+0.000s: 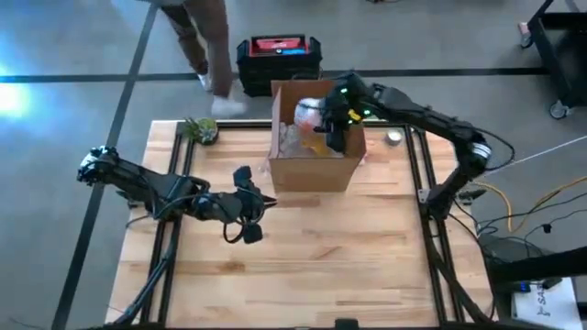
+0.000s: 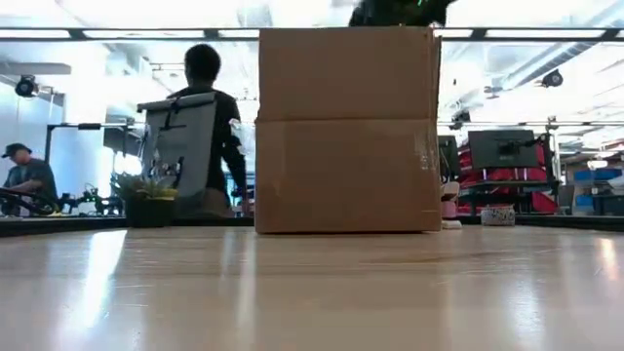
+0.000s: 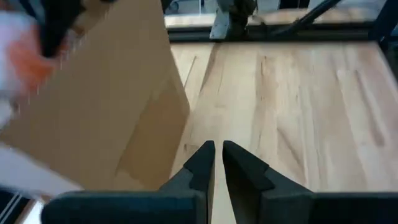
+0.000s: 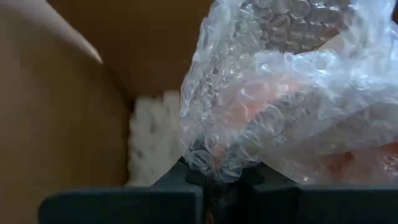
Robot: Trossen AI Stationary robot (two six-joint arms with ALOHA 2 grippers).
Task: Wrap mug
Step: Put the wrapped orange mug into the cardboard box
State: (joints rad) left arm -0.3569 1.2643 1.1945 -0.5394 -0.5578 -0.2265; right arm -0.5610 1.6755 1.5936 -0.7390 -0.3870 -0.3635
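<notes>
The right gripper point(image 1: 328, 124) is down over the open top of the cardboard box point(image 1: 315, 158), which stands toward the far side of the butcher-block table point(image 1: 303, 257). From the right wrist view its fingers are pinched together on a fold of bubble wrap point(image 4: 280, 93), and through the clear bubbles there is an orange shape, the wrapped mug point(image 4: 261, 102), hanging just ahead of the gripper inside the box. Under and beside the bundle lies a bed of white packing foam point(image 4: 152, 140), with the brown inner walls of the box rising around it. From above, the pale bundle shows in the box's mouth, partly covered by the arm.

The left gripper point(image 1: 246, 215) sits out over the table, just in front of the box and a little to its left, not touching it. Its two dark fingers point(image 3: 202, 163) stand narrow, nearly together with only a thin slit between them, and nothing is held there; the box's outer wall fills the view beside them.

From table height the box blocks most of the scene. A small potted plant point(image 1: 201, 130) stands at the far left corner of the table, and a small round metal object point(image 1: 394, 138) lies to the right of the box. Beyond the table a person point(image 2: 210, 132) with a grey backpack stands, and another sits at the far left of the room.
</notes>
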